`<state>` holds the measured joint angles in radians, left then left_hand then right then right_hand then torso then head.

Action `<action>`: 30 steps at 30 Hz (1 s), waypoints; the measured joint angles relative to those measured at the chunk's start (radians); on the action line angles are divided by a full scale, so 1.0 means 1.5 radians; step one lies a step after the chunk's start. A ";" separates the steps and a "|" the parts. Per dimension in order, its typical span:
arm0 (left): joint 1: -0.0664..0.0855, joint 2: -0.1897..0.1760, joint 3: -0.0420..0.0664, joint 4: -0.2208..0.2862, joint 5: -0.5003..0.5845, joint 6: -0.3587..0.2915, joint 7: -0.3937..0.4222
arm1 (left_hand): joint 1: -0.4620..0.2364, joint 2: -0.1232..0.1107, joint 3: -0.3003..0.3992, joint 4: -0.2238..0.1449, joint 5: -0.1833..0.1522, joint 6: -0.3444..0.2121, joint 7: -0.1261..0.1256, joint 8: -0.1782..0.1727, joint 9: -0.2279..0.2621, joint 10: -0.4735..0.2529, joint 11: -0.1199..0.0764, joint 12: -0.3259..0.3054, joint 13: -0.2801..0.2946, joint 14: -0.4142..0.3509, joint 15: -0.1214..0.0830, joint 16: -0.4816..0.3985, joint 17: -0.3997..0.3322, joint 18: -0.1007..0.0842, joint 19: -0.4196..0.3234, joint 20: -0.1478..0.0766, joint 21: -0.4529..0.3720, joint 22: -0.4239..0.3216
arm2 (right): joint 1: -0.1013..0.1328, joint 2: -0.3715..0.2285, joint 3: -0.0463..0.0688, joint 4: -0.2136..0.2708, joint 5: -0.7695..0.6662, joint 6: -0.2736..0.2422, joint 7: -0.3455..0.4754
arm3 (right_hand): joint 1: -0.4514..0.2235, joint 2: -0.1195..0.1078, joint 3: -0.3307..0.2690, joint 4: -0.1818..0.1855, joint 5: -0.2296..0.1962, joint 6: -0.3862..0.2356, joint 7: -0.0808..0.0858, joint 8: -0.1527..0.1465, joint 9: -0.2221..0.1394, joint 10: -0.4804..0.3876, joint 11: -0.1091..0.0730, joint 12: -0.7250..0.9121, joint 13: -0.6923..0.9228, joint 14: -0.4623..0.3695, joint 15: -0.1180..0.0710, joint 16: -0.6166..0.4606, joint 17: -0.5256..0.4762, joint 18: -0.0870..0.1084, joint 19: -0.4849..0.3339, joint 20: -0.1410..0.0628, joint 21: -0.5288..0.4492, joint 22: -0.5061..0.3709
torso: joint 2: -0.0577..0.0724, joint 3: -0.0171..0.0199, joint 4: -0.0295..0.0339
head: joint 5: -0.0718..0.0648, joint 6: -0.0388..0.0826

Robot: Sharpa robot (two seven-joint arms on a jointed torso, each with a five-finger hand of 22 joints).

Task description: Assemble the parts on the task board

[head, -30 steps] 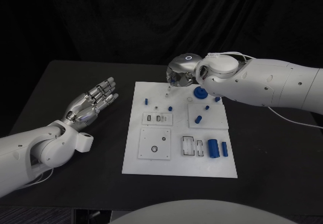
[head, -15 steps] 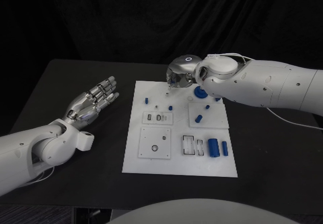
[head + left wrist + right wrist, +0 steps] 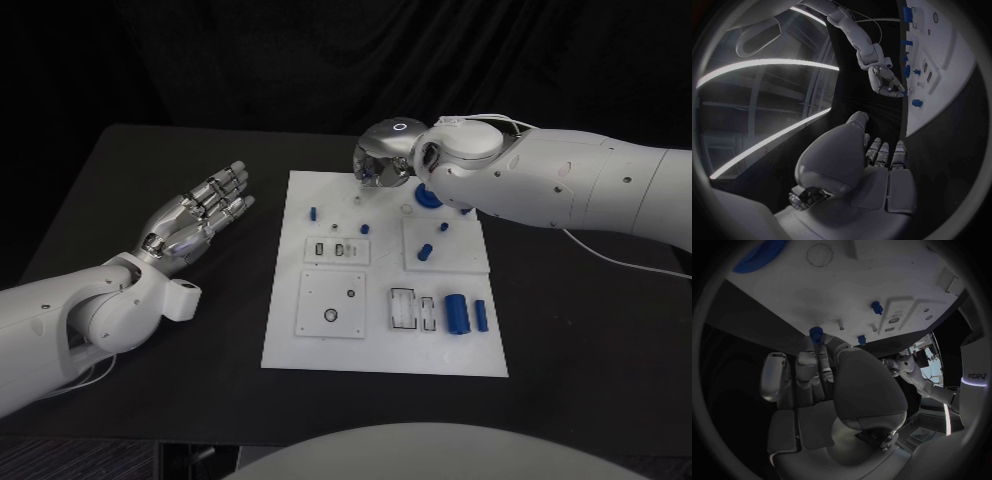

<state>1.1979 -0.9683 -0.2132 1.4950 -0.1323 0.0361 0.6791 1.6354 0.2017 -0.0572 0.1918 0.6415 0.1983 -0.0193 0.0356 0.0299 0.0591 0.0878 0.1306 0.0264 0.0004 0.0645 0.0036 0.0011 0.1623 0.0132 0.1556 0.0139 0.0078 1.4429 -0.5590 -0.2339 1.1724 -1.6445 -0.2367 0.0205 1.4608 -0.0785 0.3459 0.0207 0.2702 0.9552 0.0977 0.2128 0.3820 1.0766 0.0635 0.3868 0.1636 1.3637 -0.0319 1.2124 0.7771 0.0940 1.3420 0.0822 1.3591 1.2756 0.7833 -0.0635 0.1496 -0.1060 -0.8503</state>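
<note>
On the near part of the white task board (image 3: 384, 345), which lies in the middle of the black counter (image 3: 159, 400), a blue cylinder (image 3: 456, 315) lies beside a thinner blue pin (image 3: 480, 318), with pale slotted inserts just to their left. Left of the board, well apart from it, the left robot hand (image 3: 196, 219) hovers over the counter with its palm turned inward and its fingers stretched out and apart, holding nothing; the left wrist view shows the same hand (image 3: 870, 160) with fingers extended toward the board's edge. Farther up the board a short blue peg (image 3: 426, 255) stands on a raised square, with smaller blue pegs (image 3: 313, 213) scattered near it. At the far edge, the right robot hand (image 3: 381, 165) hangs over the board just beside a blue gear (image 3: 428, 197). In the right wrist view its fingers (image 3: 817, 362) are drawn together around a small blue part (image 3: 816, 333) held at the fingertips, close above the white surface near a thin white post (image 3: 841, 324).
</note>
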 measured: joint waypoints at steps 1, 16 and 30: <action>0.000 0.000 0.000 0.000 0.000 0.000 0.000 | 0.000 0.000 0.000 0.000 0.000 0.000 0.000 0.000 0.000 0.000 0.000 0.000 0.000 0.000 0.000 0.000 0.000 0.000 0.000 0.000 0.000 0.000 | -0.001 0.002 0.000 -0.002 0.000 0.000 0.000 | 0.000 0.000 0.000 0.000 0.000 0.000 0.000 -0.002 0.000 0.000 0.000 0.000 0.000 0.000 0.000 0.000 -0.001 0.000 0.000 0.000 0.000 -0.001 | 0.000 0.0000 0.0000 | 0.000 0.000; 0.000 0.003 0.000 -0.003 0.000 0.003 0.000 | 0.000 0.000 0.002 0.002 0.000 0.000 0.000 0.000 0.000 0.000 0.000 0.000 0.000 0.000 0.005 0.000 0.000 0.000 0.000 0.000 0.000 0.000 | -0.008 0.020 -0.001 -0.025 0.001 -0.002 0.008 | 0.003 0.000 0.001 -0.001 -0.006 0.000 0.000 -0.003 0.002 0.000 0.000 -0.006 0.003 0.000 0.000 0.000 -0.003 0.000 0.000 0.000 0.000 -0.004 | 0.000 0.0004 -0.0004 | 0.001 -0.001; 0.000 0.003 0.000 -0.006 0.000 0.005 0.000 | 0.000 0.000 0.004 0.000 0.000 0.000 0.000 0.000 0.000 0.002 0.002 0.000 0.000 0.000 0.005 0.000 0.000 0.000 0.000 0.000 0.000 0.000 | -0.009 0.020 -0.001 -0.024 0.001 0.005 0.006 | 0.000 -0.016 0.015 0.017 -0.029 -0.115 -0.030 -0.087 -0.026 -0.115 0.029 -0.130 -0.030 -0.054 0.023 -0.045 -0.073 0.000 -0.056 0.018 -0.055 -0.053 | -0.001 -0.0001 -0.0001 | 0.001 -0.001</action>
<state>1.1979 -0.9639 -0.2132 1.4859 -0.1322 0.0444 0.6792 1.6354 0.2017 -0.0518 0.1916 0.6415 0.1983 -0.0193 0.0356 0.0299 0.0627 0.0913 0.1306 0.0264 0.0005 0.0716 0.0036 0.0015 0.1623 0.0132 0.1556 0.0139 0.0078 1.4299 -0.5293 -0.2347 1.1362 -1.6427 -0.2299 0.0300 1.4615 -0.1021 0.3680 0.0460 0.2263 0.7823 0.0520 0.0829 0.3429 0.9039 0.1072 0.1915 0.1186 1.2834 0.0032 1.1446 0.6675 0.0940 1.2577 0.1099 1.2771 1.1958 0.7825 -0.0636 0.1494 -0.1042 -0.8514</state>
